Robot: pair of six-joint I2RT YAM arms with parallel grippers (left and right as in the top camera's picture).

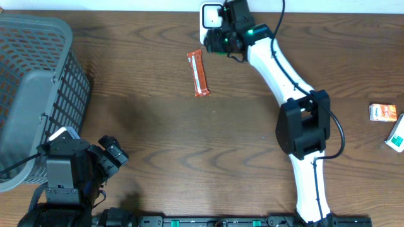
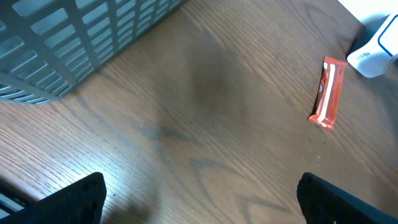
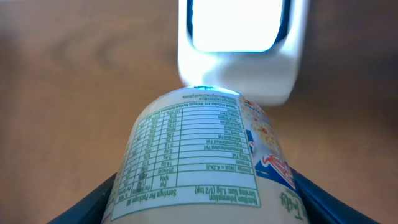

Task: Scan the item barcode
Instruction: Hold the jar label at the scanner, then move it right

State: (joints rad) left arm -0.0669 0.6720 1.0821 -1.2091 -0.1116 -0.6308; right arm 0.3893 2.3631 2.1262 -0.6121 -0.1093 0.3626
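The item [image 3: 205, 155] is a pale round container with a green-printed nutrition label, and my right gripper [image 3: 205, 200] is shut on it, one dark finger on each side. Its top end nearly touches the white scanner [image 3: 239, 43], whose window glows bright. No barcode shows on the side facing the camera. From overhead, the right gripper [image 1: 225, 36] sits at the table's far edge against the scanner [image 1: 211, 16], with the item mostly hidden under it. My left gripper [image 1: 112, 156] hovers open near the front left, its fingers [image 2: 74, 199] wide apart over bare wood.
A grey plastic basket [image 1: 38, 94] fills the left side. An orange snack bar [image 1: 199, 73] lies in front of the scanner and also shows in the left wrist view [image 2: 328, 92]. A small orange box [image 1: 383, 112] and a green-and-white pack [image 1: 396, 135] lie at the right edge.
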